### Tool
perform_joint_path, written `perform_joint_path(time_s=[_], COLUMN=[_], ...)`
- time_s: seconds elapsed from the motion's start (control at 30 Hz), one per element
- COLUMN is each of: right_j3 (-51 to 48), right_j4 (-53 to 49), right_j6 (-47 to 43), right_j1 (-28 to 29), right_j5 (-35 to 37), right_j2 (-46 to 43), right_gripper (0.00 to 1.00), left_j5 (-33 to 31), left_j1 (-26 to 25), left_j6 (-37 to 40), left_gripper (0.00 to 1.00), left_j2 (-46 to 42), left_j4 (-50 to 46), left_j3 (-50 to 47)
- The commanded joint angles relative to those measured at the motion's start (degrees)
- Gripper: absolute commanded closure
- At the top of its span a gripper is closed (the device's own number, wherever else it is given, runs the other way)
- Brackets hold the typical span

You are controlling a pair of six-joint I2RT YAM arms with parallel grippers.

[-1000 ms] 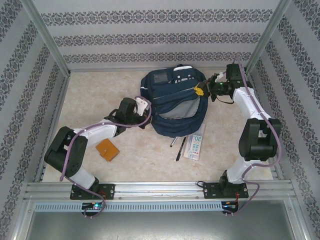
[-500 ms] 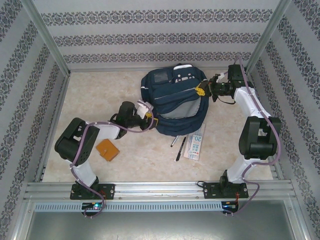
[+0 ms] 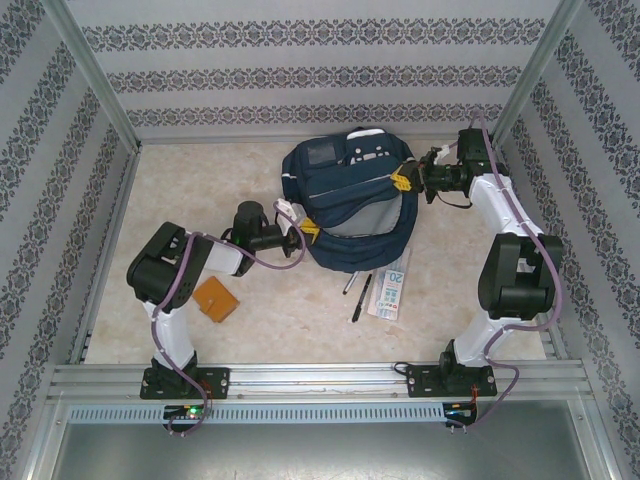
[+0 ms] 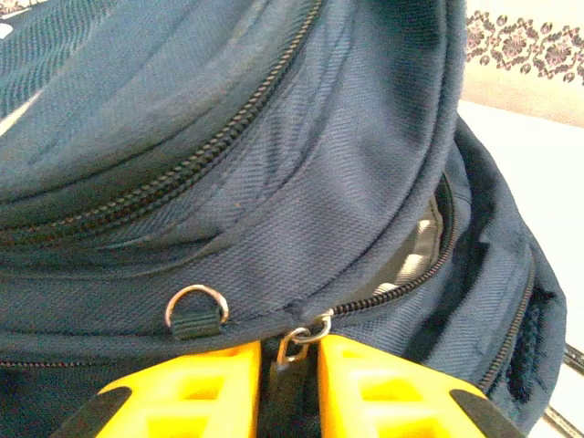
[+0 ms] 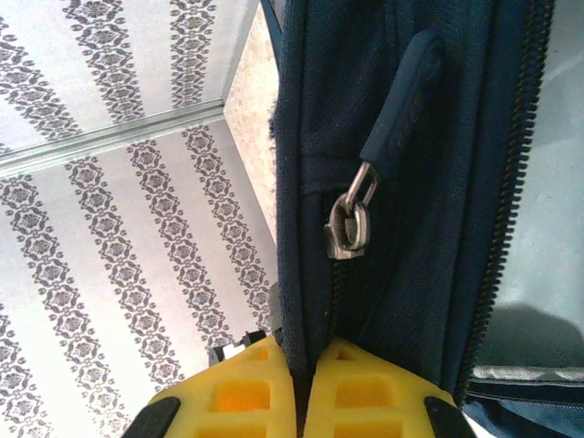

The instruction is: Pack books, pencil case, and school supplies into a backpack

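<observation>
Now pinching zipper pull point(image 4: 292, 347) at backpack's point(image 3: 350, 205) left flank with left gripper point(image 3: 311, 230), fingers point(image 4: 182, 397) nearly together; clamping backpack's right edge fabric with right gripper point(image 3: 401, 181). Pens point(image 3: 359, 298) and pencil case point(image 3: 392, 285) just in front of backpack, booklet point(image 3: 214, 298) front-left, well apart.

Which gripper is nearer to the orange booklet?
Left. The left gripper is at the backpack's left edge, just beyond the booklet; the right gripper is across the backpack.
</observation>
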Motion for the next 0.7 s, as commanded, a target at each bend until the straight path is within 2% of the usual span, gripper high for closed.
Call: perform_joint_path(time_s=[0.0,0.27,0.3,0.37,0.4,0.5,0.67], right_j3=[0.1,0.3,0.4,0.4,0.4,0.3,0.5], right_j4=[2.5,2.4,2.4,2.3,2.3,1.5,-0.9], right_j6=[-1.4,-1.4,-1.5,-1.6,-1.8,-2.7,-5.1], right_j1=[-0.6,-0.6,-0.6,-0.6,-0.7,-0.7,-0.8], right_j5=[-5.3,-5.5,-5.7,-5.7,-5.6,-5.5,-5.1], right_j2=[-4.3,-4.5,-4.6,-4.5,-4.5,-4.4,-4.2], right_gripper=[1.00,1.00,1.00,1.00,1.00,1.00,1.00], left_j5=[1.1,-1.0,-0.8,-0.7,-1.2,-5.5,-16.5], left_j1=[0.4,0.3,0.2,0.3,0.3,1.4,5.1], left_j6=[-1.3,1.3,2.1,3.5,4.0,2.3,1.2], left_gripper=[0.78,0.77,0.81,1.00,1.00,1.00,1.00], left_j2=[1.3,-0.4,-0.6,-1.2,-1.5,-2.4,-4.5], left_j4=[5.5,-3.9,-5.4,-7.3,-7.4,-6.2,-6.9], left_j3=[1.5,3.7,3.9,4.0,3.5,2.2,0.5])
